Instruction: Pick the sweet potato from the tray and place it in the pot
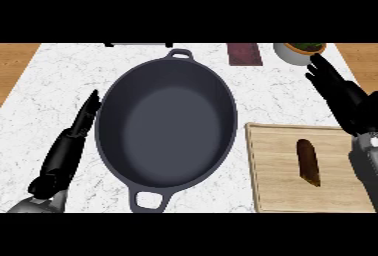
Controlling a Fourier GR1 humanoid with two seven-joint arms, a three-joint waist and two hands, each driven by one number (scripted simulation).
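A brown sweet potato (308, 161) lies lengthwise on the wooden tray (275, 170) at the lower right. A large dark grey oval pot (167, 125) with two loop handles fills the middle of the counter, with nothing inside it. My right hand (342, 97) is open, fingers straight and pointing away, above the tray's far right corner and apart from the sweet potato. My left hand (68, 150) is open with straight fingers, lying just left of the pot's rim.
A white bowl with green contents (298, 51) stands at the back right, close to my right fingertips. A dark red rectangular object (244, 54) lies behind the pot. The white marble counter (52, 85) ends in wood at both sides.
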